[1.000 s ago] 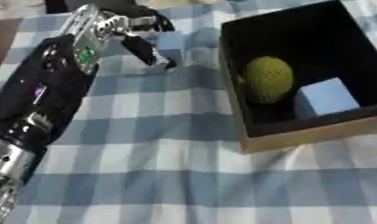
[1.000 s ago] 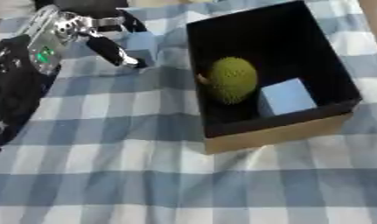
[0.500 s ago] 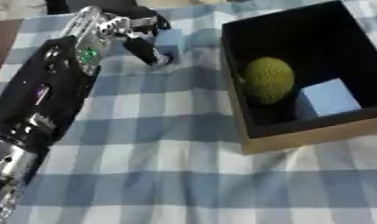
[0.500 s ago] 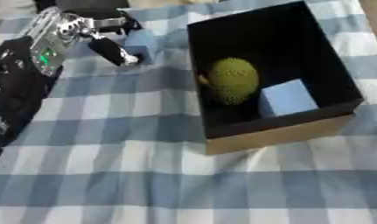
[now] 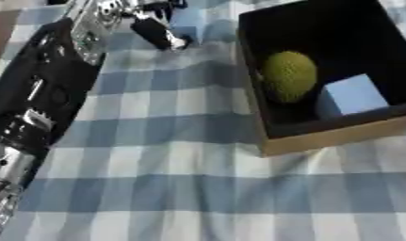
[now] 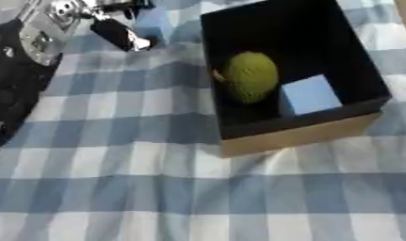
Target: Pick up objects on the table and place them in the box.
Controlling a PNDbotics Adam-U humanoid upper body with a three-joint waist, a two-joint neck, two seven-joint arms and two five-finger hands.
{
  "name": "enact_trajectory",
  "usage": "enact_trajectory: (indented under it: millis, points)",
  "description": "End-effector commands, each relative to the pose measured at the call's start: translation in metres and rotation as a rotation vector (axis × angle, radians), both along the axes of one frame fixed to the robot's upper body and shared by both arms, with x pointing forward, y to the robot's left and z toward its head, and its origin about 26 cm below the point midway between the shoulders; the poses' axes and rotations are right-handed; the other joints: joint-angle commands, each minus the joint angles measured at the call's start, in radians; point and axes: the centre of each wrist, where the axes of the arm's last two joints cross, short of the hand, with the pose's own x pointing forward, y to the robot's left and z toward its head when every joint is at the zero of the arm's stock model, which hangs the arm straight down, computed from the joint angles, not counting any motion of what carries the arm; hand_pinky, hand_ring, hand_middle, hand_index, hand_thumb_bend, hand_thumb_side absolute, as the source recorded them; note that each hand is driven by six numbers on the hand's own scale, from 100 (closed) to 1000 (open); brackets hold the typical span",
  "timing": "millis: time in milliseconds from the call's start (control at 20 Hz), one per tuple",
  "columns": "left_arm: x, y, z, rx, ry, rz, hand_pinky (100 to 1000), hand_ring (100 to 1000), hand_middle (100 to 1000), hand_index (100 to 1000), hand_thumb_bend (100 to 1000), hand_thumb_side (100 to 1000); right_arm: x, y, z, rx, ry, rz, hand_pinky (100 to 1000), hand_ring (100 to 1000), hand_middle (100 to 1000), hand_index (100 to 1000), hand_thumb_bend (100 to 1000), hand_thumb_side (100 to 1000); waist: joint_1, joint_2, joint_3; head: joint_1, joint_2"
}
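We see our left hand (image 5: 152, 26) at the far edge of the checked table (image 5: 181, 188), fingers curled round a pale blue block (image 6: 152, 21), while the box (image 6: 296, 136) beside it holds a green ball (image 6: 249, 75) and a blue cube (image 6: 309, 94)

Place unclear: only blue-white checked tablecloth (image 5: 173, 141) and cardboard box (image 5: 321, 139) visible.

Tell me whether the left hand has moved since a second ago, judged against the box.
Barely, if at all. The left hand sits at the table's far edge, left of the box, about as far from its near-left wall as before. Its fingers point down toward a pale blue object.
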Motion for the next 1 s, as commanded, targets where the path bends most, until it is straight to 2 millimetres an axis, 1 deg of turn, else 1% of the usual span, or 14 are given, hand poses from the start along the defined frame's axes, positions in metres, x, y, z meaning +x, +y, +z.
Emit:
enact_trajectory:
  millis: [50,350,500,650,750,1000]
  points:
    - [-0.021,-0.010,0.030,-0.056,-0.085,-0.059,774,722,614,746,100,385,-0.002,0.000,0.008,-0.015,-0.021,0.007,908,1000,517,884,100,470,0.001,-0.041,0.001,-0.007,0.010]
    - [-0.050,-0.051,0.044,-0.058,-0.120,-0.195,776,723,618,753,100,378,-0.001,0.001,0.009,-0.027,-0.024,0.020,908,1000,518,884,100,470,0.000,-0.050,-0.001,-0.002,0.019]
    - [-0.062,-0.074,0.045,-0.067,-0.127,-0.254,772,719,617,755,100,399,-0.001,0.001,0.010,-0.027,-0.024,0.027,908,1000,518,884,100,470,0.001,-0.054,-0.006,0.004,0.021]
    - [-0.070,-0.094,0.043,-0.067,-0.137,-0.289,774,720,619,755,100,400,0.000,0.002,0.011,-0.026,-0.027,0.032,908,1000,518,884,100,470,0.005,-0.058,-0.016,0.015,0.019]
    - [-0.074,-0.103,0.041,-0.050,-0.154,-0.300,773,720,620,756,100,394,0.000,0.002,0.012,-0.024,-0.028,0.036,908,1000,519,884,100,470,0.009,-0.063,-0.022,0.022,0.017]
    - [-0.077,-0.117,0.035,-0.030,-0.173,-0.321,773,719,620,755,100,379,0.000,0.003,0.013,-0.021,-0.027,0.045,908,1000,520,884,100,470,0.020,-0.080,-0.030,0.024,0.017]
